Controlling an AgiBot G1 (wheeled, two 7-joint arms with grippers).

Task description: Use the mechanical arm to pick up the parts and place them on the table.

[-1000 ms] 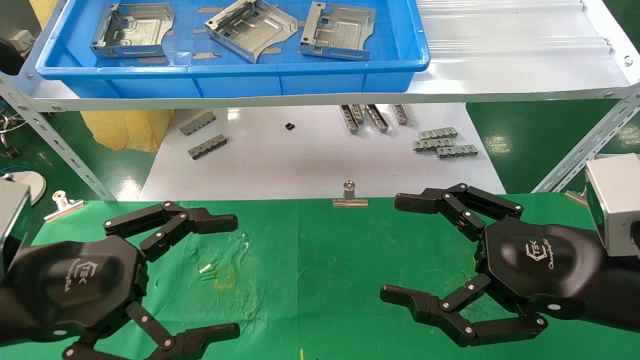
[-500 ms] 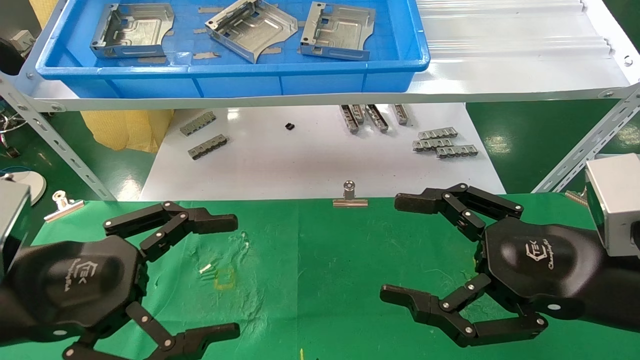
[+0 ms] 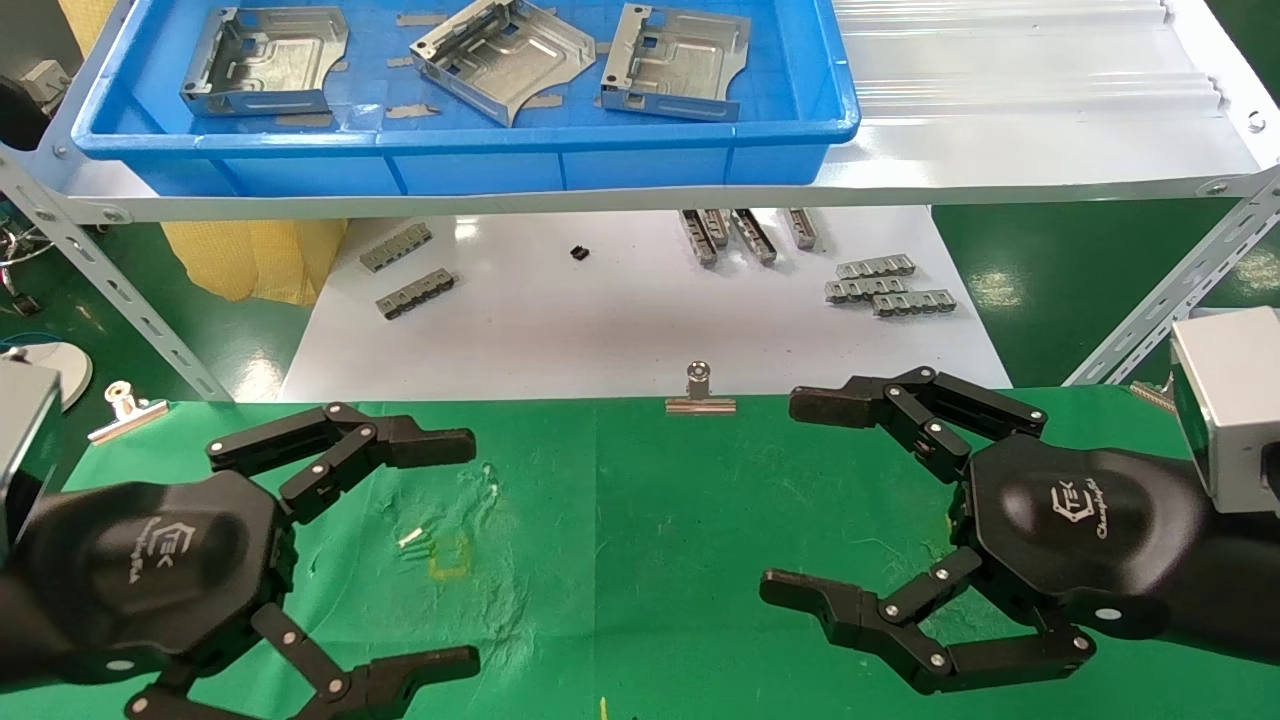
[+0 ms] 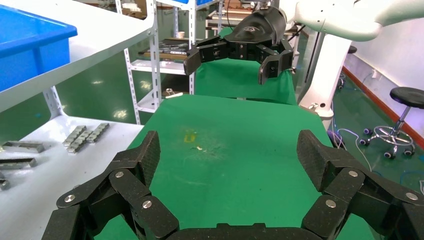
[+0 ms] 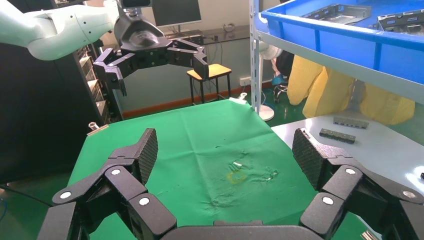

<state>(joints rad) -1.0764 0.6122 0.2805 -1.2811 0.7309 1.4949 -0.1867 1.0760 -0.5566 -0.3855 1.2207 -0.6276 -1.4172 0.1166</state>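
Three silvery stamped parts lie in the blue tray (image 3: pixel 460 140) on the upper shelf: one at the left (image 3: pixel 265 60), one in the middle (image 3: pixel 505 55), one at the right (image 3: pixel 675 60). Two show in the right wrist view (image 5: pixel 345 11). My left gripper (image 3: pixel 470 552) (image 4: pixel 230 155) hovers open and empty over the left of the green table (image 3: pixel 620 520). My right gripper (image 3: pixel 780 495) (image 5: pixel 226 150) hovers open and empty over its right. Both are well in front of and below the tray.
A white board (image 3: pixel 620 330) lies beyond the table's far edge, with small grey slotted strips (image 3: pixel 885 285) on it. Binder clips (image 3: pixel 700 395) hold the cloth's edge. The white shelf (image 3: pixel 1000 150) with slanted metal struts (image 3: pixel 1160 310) overhangs the board.
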